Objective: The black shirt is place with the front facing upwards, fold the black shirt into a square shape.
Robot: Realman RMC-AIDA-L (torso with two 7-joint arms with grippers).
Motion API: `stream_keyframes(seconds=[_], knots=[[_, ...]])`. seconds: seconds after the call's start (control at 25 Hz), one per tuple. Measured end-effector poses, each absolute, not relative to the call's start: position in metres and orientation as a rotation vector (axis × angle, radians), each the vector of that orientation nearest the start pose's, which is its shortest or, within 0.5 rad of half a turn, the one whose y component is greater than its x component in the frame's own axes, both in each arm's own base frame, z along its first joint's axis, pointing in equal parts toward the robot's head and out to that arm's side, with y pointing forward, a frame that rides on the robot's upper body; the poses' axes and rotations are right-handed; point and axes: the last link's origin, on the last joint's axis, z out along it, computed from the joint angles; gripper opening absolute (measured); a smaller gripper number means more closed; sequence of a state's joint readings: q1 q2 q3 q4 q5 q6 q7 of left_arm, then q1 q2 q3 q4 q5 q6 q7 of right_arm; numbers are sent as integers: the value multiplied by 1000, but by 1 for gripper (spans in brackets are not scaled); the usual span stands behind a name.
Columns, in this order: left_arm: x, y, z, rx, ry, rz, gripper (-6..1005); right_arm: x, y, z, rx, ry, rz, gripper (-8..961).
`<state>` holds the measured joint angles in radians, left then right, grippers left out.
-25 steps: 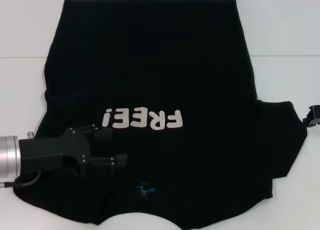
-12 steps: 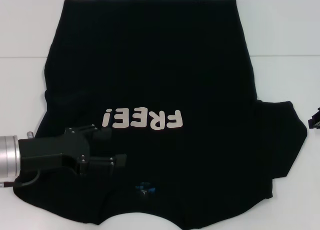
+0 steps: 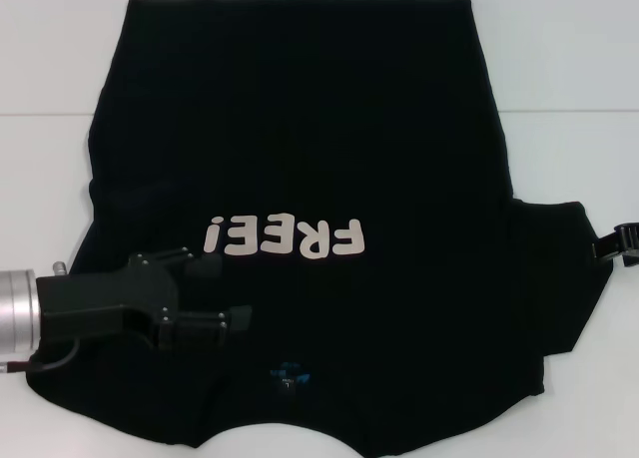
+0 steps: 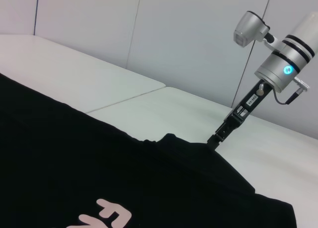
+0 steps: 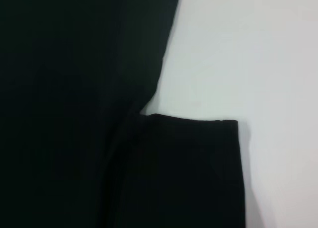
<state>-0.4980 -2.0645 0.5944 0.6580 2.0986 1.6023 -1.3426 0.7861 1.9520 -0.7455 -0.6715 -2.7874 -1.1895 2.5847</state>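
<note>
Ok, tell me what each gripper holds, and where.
Left gripper: open over the shirt beside the collar, holding nothing. Right gripper: at the right sleeve's edge; whether it grips cannot be told.

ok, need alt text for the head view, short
A large black cotton T-shirt with cream "FREE!" lettering lies front-up on a white table, collar toward the camera. The left gripper rests open over the shirt's left shoulder area; the right gripper sits at the right sleeve's edge.

your left gripper [image 3: 225, 291] lies low over the black shirt [image 3: 300, 129], just below its lettering, fingers spread apart. your right gripper [image 3: 617, 244] sits at the shirt's right sleeve edge.
</note>
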Motion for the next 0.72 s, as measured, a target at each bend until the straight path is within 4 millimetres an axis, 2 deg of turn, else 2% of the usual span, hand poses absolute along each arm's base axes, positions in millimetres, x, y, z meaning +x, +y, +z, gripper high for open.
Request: stream_keyframes(seconds=[0.08, 0.72], knots=[[-286, 316, 10, -2718, -649, -643, 920, 303, 416, 53, -2013, 1550, -197, 585], [-286, 315, 10, -2716, -654, -642, 920, 302, 417, 45, -2025, 1548, -208, 566]])
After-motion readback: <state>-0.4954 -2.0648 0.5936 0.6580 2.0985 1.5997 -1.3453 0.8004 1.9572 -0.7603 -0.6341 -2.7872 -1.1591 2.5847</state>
